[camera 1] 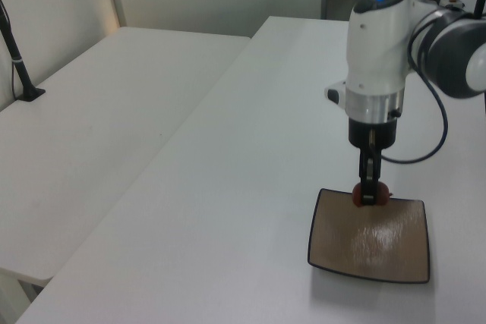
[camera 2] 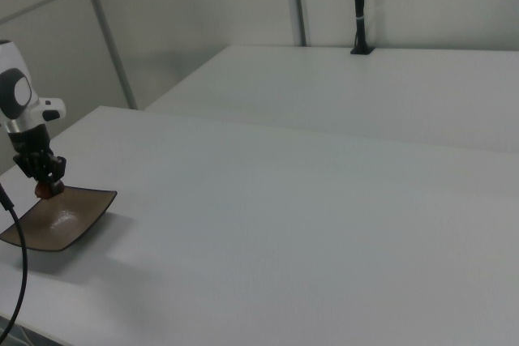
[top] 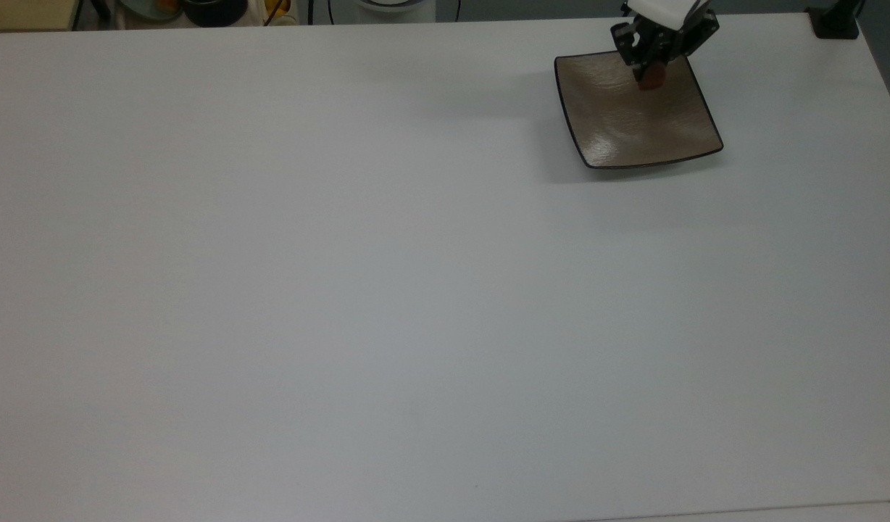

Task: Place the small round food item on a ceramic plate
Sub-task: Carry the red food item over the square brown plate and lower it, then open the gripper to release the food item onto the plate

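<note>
Gripper (camera 1: 370, 195) pointing straight down, fingers closed on the small round food item (camera 1: 371, 194), held between the 2 fingertips. Food item suspended over the ceramic plate (camera 1: 395, 252), inside the plate's outline near its far edge in the left view; near the upper edge, toward the top view's right, in the top view (top: 651, 76). No contact between item and plate surface; a clear gap remaining, with the item still well above the plate's rim (camera 2: 89, 216).

Governing relation for the coming move: plate (top: 619, 123) directly beneath the held item, so a vertical descent and a release, with little or no sideways travel needed. Slight shift toward the plate's centre judged optional, to keep the item clear of the raised edge.

Item nearly round, no marked long axis; a tiny nub projecting to the left view's right, roughly level. Tendency to roll after release judged possible; shallow dished surface likely to hold it.

White table (top: 343, 290) under the plate. Task judged nearly complete, release not yet made.
</note>
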You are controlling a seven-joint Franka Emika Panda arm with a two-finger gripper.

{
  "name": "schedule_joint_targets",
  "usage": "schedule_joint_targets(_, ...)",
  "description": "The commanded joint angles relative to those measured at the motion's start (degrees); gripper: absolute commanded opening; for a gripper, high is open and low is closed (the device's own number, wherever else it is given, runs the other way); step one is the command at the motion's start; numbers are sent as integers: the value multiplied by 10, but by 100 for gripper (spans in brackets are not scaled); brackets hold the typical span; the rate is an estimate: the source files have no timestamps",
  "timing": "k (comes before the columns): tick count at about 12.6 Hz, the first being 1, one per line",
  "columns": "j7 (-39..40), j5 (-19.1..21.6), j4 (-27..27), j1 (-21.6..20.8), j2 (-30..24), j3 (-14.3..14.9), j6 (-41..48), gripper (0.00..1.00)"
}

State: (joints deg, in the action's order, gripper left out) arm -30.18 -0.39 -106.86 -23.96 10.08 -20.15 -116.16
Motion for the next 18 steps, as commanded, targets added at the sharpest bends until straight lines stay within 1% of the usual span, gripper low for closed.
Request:
schedule_joint_targets(1, -66, -49, -43, -27, 12, 3, -60, 24)
schedule_joint_targets(3, -95, -69, -73, -29, 20, 3, -100, 24)
schedule_joint_targets(5, -97, -82, -87, -29, 27, 3, -129, 24)
schedule_joint_targets(7, -97, -98, -93, -29, 36, 3, -159, 24)
schedule_joint_targets(9, -98, -108, -98, -28, 48, 3, -167, 24)
schedule_joint_targets(10, -98, -124, -95, -27, 56, 3, -168, 31)
schedule_joint_targets(11, -98, -128, -94, -24, 57, 3, -167, 56)
schedule_joint_targets(12, -99, -128, -92, -24, 56, 3, -162, 86)
schedule_joint_targets(13, -99, -128, -91, -24, 55, 3, -157, 100)
schedule_joint_targets(16, -99, -127, -77, -24, 49, 3, -141, 100)
schedule_joint_targets(18, -97, -122, -42, -14, 30, 3, -88, 100)
